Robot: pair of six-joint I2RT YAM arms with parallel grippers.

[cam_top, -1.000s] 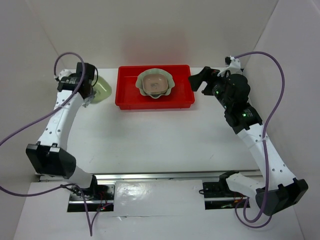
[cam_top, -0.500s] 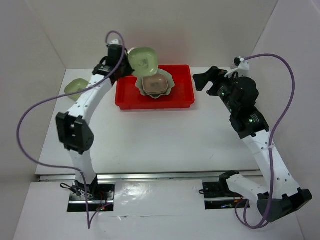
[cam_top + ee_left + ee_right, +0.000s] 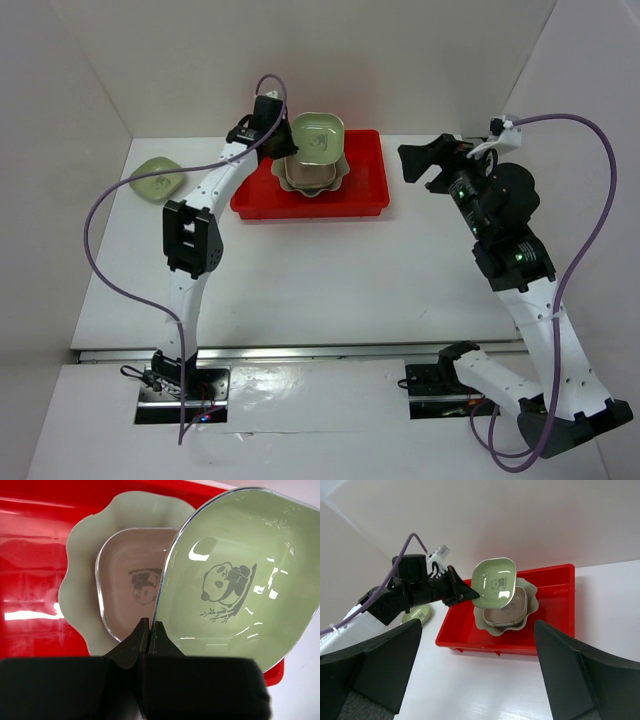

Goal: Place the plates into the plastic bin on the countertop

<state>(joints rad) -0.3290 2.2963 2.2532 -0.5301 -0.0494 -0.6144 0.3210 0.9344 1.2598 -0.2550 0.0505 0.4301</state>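
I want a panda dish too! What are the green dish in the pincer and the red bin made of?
The green dish is glossy and smooth, with sharp white glints and a printed panda. It is probably melamine plastic, possibly glazed ceramic. The red bin looks like shiny moulded plastic, going by its bright, streaky reflections.

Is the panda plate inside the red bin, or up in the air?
Up in the air. The left gripper pinches its rim, holding the plate tilted above the dishes stacked in the bin.
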